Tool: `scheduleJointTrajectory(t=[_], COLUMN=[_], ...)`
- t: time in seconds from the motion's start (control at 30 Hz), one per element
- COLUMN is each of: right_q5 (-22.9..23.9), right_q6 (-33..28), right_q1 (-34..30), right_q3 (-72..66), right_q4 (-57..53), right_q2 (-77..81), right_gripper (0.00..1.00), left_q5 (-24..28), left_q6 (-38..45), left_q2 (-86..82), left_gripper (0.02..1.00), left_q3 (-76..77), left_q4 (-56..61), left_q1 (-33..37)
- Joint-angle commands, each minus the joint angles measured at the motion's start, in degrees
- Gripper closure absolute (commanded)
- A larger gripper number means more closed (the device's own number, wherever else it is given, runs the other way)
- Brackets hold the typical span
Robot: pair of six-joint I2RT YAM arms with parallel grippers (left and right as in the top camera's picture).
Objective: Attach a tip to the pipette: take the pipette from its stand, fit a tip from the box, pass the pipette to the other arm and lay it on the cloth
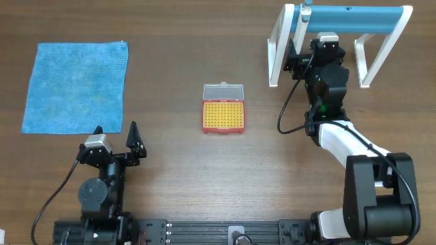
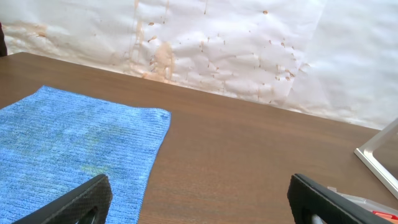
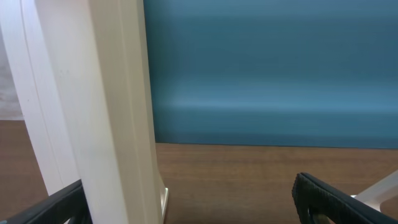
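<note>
Right gripper (image 1: 297, 61), fingers spread, sits at the white-and-blue stand (image 1: 381, 15), where the pipette (image 1: 306, 9) appears to hang at one end. It is probably light, rigid, smooth plastic, best gripped around its body. Left gripper (image 1: 116, 129) rests open beside the blue cloth (image 1: 75, 88).

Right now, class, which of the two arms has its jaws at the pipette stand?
The right arm, at the white stand; the left arm's jaws sit beside the blue cloth's corner.

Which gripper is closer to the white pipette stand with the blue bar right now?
Right. The right gripper is at the white stand with the blue bar, close by one of its legs. The left gripper is far off, at the near edge of the blue cloth.
</note>
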Motion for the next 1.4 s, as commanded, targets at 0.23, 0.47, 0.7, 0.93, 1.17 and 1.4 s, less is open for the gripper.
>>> scheduleJointTrajectory(t=[0.23,0.47,0.7,0.93,1.17,1.4], right_q5=[0.11,0.11,0.13,0.09,0.11,0.09], right_q6=[-0.85,-0.85,-0.83,-0.83,-0.83,-0.83], right_q1=[-0.13,-0.13,-0.13,-0.13,-0.13,0.46], right_q3=[2.27,3.26,3.85,3.85,3.85,2.78], right_q4=[0.61,1.75,2.62,2.97,-1.53,-5.35], right_q2=[1.14,3.28,4.52,4.5,-3.1,-7.98], right_gripper=[0.023,0.023,0.005,0.919,0.921,0.921], left_q5=[-0.02,-0.02,-0.02,-0.02,-0.02,-0.04], left_q6=[0.92,0.92,0.92,0.92,0.92,0.92], left_q2=[-0.26,-0.26,-0.28,-0.28,-0.28,-0.26], left_gripper=[0.102,0.104,0.104,0.104,0.102,0.104], left_q3=[-0.13,-0.13,-0.13,-0.13,-0.13,-0.13], left_q4=[-0.28,-0.28,-0.28,-0.28,-0.28,-0.28], left_q1=[0.17,0.17,0.17,0.17,0.17,0.17])
